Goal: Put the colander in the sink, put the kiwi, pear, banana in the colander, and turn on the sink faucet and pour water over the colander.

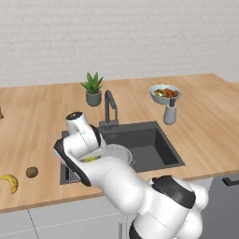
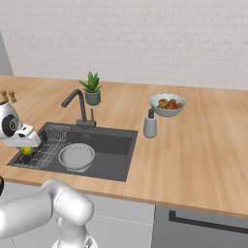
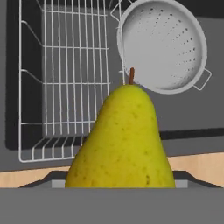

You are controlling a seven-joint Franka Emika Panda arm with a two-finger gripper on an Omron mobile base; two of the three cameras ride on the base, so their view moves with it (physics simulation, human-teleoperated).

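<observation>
The wooden counter [image 2: 203,160] spans the scene, with the sink [image 2: 109,155] sunk into it — a dark rectangular basin with a wire rack [image 2: 46,145] at its left side. The sink faucet [image 2: 77,104] stands upright at the back edge, its bent spout reaching over the basin. The colander [image 2: 76,156] sits on the sink floor just beside the rack, empty, its two small handles plain in the hand view. The gripper [image 2: 25,145] hangs over the rack end of the sink, closed around the pear [image 3: 122,144], which fills the lower middle of the hand view with its stem pointing toward the colander's rim. The banana [image 1: 10,182] lies on the counter near the front edge, left of the sink, and the kiwi [image 1: 31,172] rests just beside it — both well apart from the colander.
</observation>
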